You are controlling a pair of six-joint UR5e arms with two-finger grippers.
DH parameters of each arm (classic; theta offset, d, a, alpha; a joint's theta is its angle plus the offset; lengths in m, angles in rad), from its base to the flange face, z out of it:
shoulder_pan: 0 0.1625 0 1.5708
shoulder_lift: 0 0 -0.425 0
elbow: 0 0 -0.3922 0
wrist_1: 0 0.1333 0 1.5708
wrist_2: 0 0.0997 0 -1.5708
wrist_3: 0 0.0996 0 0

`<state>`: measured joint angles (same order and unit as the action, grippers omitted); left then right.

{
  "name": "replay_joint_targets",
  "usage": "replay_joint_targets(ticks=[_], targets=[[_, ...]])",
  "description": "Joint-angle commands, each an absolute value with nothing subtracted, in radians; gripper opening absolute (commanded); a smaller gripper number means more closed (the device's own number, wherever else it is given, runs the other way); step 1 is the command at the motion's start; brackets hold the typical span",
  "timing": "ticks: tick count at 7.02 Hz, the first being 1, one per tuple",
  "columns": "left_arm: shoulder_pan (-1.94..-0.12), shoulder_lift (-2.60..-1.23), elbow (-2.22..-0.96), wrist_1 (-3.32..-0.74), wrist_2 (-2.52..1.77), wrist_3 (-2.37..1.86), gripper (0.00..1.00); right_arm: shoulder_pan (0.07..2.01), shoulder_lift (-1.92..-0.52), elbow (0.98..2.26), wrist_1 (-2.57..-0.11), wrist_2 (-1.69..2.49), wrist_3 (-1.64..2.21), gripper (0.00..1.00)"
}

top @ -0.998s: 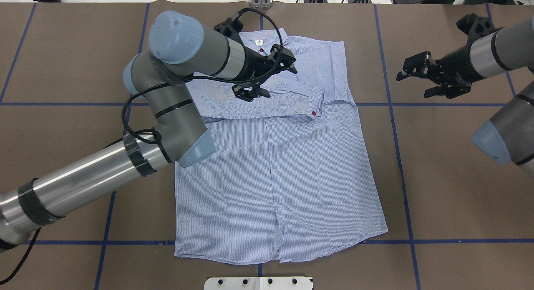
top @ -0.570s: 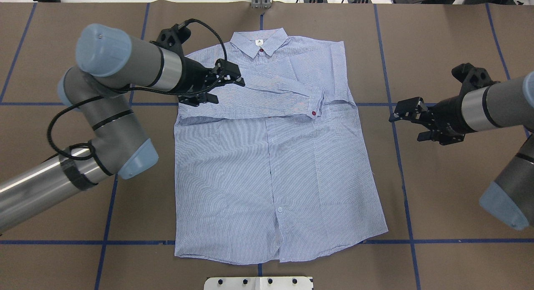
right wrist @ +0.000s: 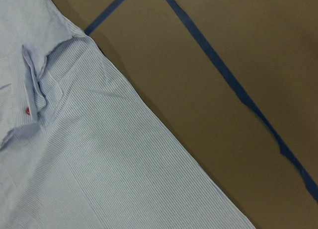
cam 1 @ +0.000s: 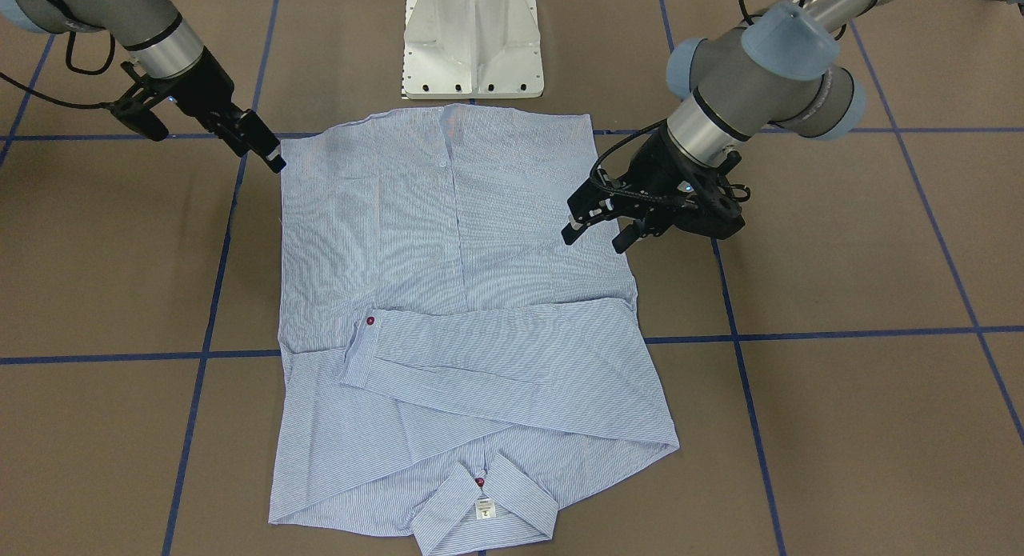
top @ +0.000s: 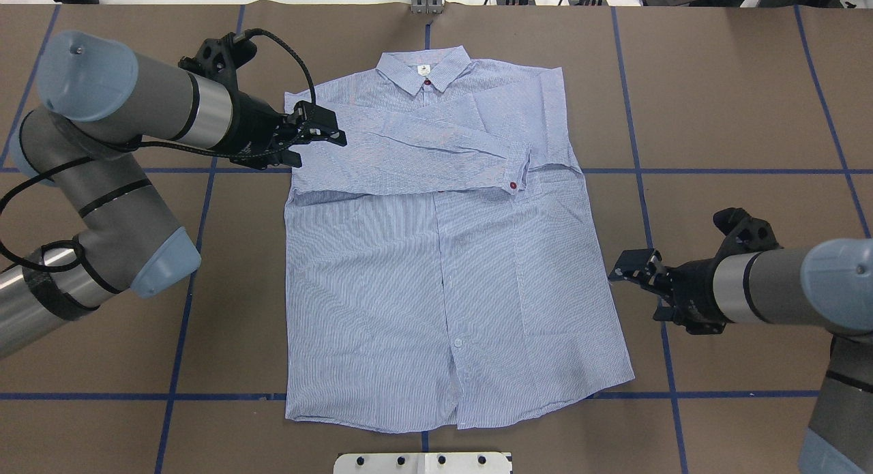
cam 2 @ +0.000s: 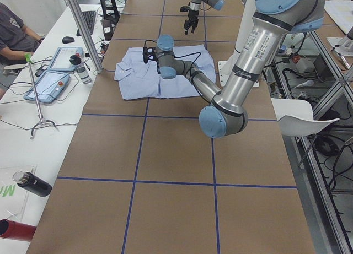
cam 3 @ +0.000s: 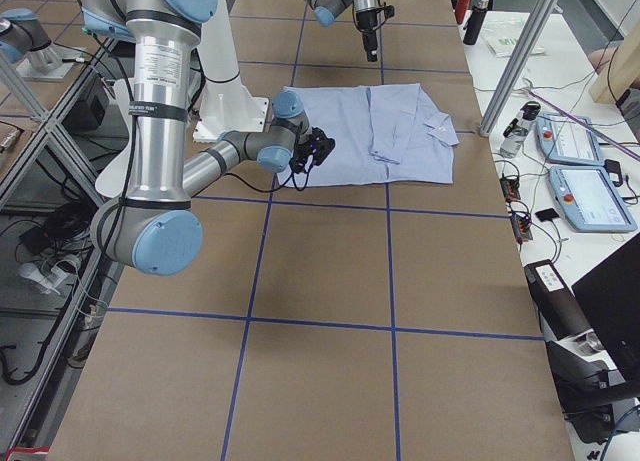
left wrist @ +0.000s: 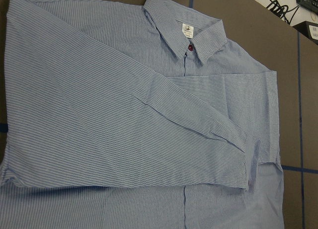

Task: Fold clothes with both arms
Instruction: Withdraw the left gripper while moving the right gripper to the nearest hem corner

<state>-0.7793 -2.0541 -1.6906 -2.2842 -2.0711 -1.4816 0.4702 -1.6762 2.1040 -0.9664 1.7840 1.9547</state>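
Brown paper table (top: pixel 750 85) gridded with blue tape (top: pixel 750 394); white pedestal base (cam 1: pixel 472 36) at its near edge; past the far edge, a bench with tablets (cam 3: pixel 585 196). The shirt (top: pixel 443 290) lies flat, front up, mid-table; light blue, finely white-striped; hem nearest the base; one sleeve (top: pixel 423 153) folded across the chest, its cuff button (top: pixel 512 185) red; collar (top: pixel 436 75) farthest. The right gripper (cam 1: pixel 216 148) is spread wide, empty, just beside the shirt's side edge; farther on, the left gripper (cam 1: pixel 594 240) is parted, empty, by the folded shoulder.
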Motion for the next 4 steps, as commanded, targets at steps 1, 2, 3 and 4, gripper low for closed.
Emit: replay_joint_targets(ticks=[1,2,3,4], targets=[[-0.781,-2.048,-1.713,-2.283,-2.062,-1.485,0.93,0.339,-1.689,2.111,-1.014,1.679,1.991,0.98],[-0.782,-2.027,-1.730,-2.283,-2.054,-1.486,0.93,0.290,-1.703,2.106,-1.037,1.622,1.991,0.97],[-0.782,-2.025,-1.738,-2.283,-2.052,-1.485,0.93,0.263,-1.709,2.103,-1.038,1.608,2.014,0.96],[-0.782,-2.025,-1.740,-2.283,-2.048,-1.485,0.93,0.238,-1.710,2.099,-1.039,1.606,2.043,0.95]])
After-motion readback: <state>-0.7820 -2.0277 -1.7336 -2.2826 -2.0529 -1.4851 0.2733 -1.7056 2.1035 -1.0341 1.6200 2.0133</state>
